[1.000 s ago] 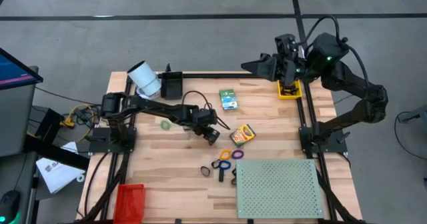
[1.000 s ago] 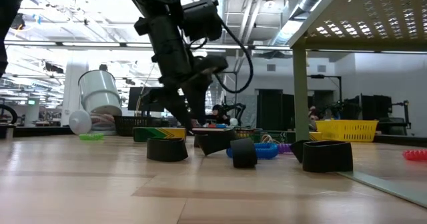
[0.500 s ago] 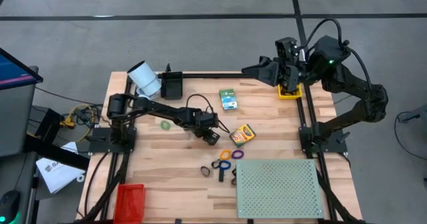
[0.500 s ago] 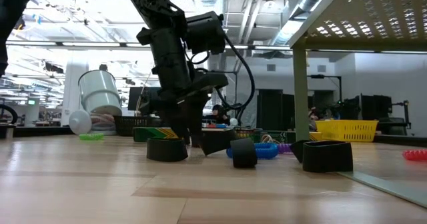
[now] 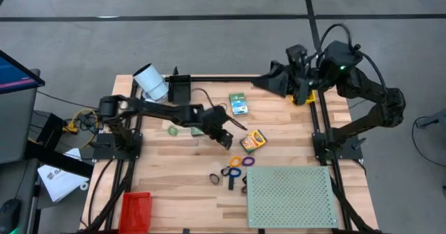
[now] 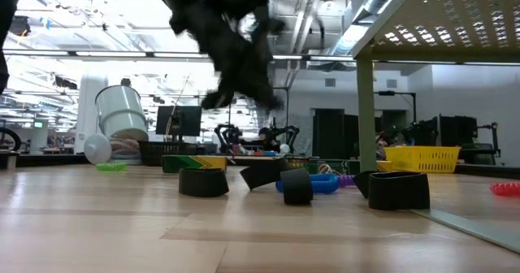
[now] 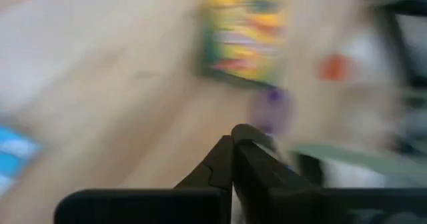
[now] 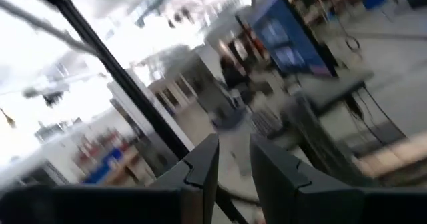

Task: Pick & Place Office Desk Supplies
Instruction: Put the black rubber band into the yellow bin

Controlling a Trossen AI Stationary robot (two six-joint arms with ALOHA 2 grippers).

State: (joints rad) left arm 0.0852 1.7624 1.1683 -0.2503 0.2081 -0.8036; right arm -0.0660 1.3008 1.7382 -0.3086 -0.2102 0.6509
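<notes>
While the crayon box [image 5: 253, 141] lies flat near the middle of the wooden table [image 5: 174, 178], the left gripper [image 5: 226, 141] hangs just beside it, on the side toward the left arm's base, its fingers [image 7: 233, 159] pressed together with nothing visible between them. From the left wrist the box shows as a yellow-orange blur ahead of the closed tips. At table height the left arm appears lifted clear of the wood. A green box [image 5: 239, 103] sits farther back, apart from the gripper. Toward the near edge, a small cluster of rings and black clips [image 5: 233, 171] lies between the crayon box and the pale green perforated board [image 5: 291, 196]. One green ring [image 5: 172, 130] rests alone beneath the left arm. At the far right corner the right gripper [image 5: 259, 83] is held above the table's back edge, near a yellow basket [image 5: 304, 96]; its fingers [image 8: 203, 165] stand slightly apart and empty.
</notes>
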